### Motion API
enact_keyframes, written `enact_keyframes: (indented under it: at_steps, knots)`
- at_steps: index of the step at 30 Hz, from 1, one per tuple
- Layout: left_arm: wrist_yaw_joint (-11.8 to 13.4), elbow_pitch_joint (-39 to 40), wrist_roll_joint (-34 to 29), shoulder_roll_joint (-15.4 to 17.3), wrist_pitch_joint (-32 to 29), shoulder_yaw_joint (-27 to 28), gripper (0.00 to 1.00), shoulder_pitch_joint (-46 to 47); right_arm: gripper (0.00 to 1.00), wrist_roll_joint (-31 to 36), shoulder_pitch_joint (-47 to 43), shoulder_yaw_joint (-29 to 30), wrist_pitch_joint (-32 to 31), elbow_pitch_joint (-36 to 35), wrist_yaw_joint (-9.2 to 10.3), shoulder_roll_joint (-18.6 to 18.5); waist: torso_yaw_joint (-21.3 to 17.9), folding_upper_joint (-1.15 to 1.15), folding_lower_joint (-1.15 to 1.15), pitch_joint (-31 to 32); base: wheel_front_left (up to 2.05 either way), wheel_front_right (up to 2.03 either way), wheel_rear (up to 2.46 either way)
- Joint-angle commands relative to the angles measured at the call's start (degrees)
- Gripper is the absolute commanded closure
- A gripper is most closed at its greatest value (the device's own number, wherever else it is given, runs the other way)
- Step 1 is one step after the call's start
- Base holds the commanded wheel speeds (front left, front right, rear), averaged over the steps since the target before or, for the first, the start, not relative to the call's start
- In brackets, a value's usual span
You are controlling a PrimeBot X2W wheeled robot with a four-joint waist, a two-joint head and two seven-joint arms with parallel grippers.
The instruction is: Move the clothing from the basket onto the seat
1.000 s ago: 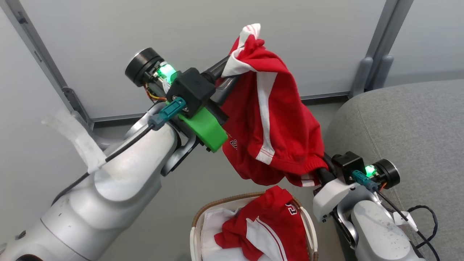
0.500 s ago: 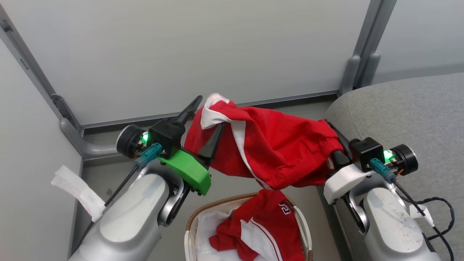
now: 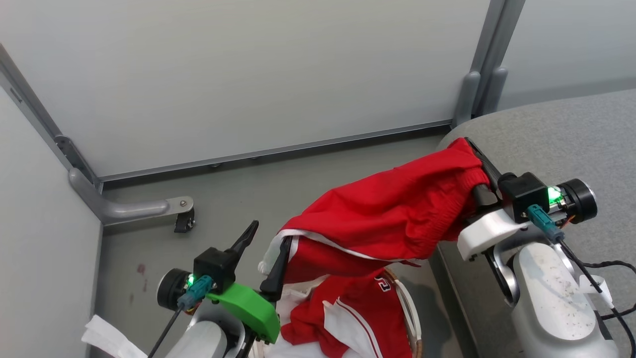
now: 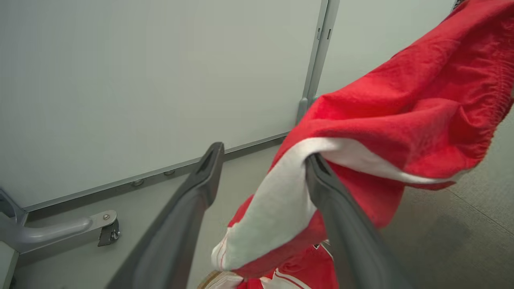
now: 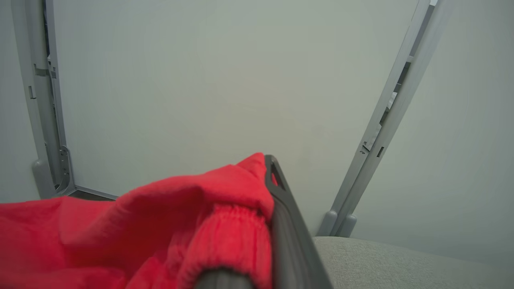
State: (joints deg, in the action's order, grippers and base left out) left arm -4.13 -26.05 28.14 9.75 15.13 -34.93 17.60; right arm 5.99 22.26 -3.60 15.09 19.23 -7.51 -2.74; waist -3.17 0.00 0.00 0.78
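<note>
A bright-red garment with white trim hangs stretched between my two grippers above the floor. My right gripper is shut on its elastic waistband, at the edge of the grey seat. My left gripper is open, low at the left; the garment's white-trimmed end drapes over one finger. The second red garment, with white stripes and a logo, lies in the basket below, on its white liner.
Pale partition panels stand behind, joined by a grey post. A metal foot with a small castor rests on the grey floor at the left. A black cable lies on the seat beside my right arm.
My left gripper has come down from high up and opened, so the garment only drapes on one finger. The right gripper has carried its end up toward the seat. The head camera shifted.
</note>
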Motion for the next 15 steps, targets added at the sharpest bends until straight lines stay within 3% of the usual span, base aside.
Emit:
enact_keyframes:
  at_steps: [1, 15]
  knots:
    - [-0.45, -0.17, -0.94, -0.44, 0.03, 0.99, 0.0, -1.52, 1.0, 0.49, -0.74, 0.73, 0.12, -0.67, 0.04, -0.26, -0.05, 0.0, 0.0, -0.05, 0.0, 0.0, 0.0]
    - [-2.77, -1.26, -5.91, -4.08, 0.03, 6.49, 0.0, -5.07, 1.0, 2.06, -3.45, 4.57, 0.12, -3.81, 0.04, -0.25, -1.24, 0.0, 0.0, -0.2, 0.0, 0.0, 0.0]
